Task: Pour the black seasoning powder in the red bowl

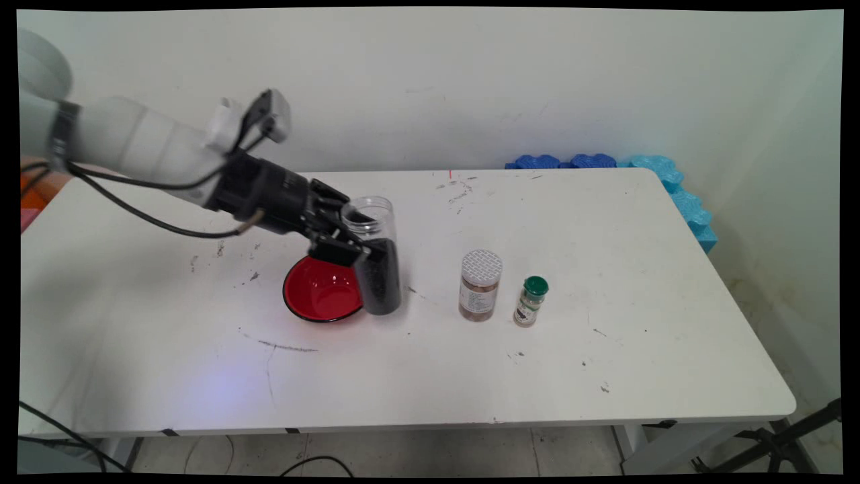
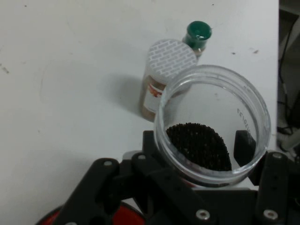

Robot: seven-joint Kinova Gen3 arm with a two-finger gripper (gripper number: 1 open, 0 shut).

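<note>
The tool (image 1: 351, 236) grips an open jar (image 1: 376, 259) of dark grains beside a red bowl (image 1: 321, 293) on the worktop (image 1: 605, 269)

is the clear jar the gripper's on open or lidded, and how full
Open: the clear jar has no lid, its mouth bare in the hand view. Roughly two-thirds full of dark grains. The gripper clamps its sides.

Setting: robotics lab or test room. Evidence: white robot arm (image 1: 134, 144) with loose black cables (image 1: 134, 212) reaching over a scuffed, marked white desk (image 1: 605, 376); bare white wall (image 1: 470, 81); blue foam padding (image 1: 672, 185) along the desk's far corner; cables on the tiled floor (image 1: 309, 464).
</note>
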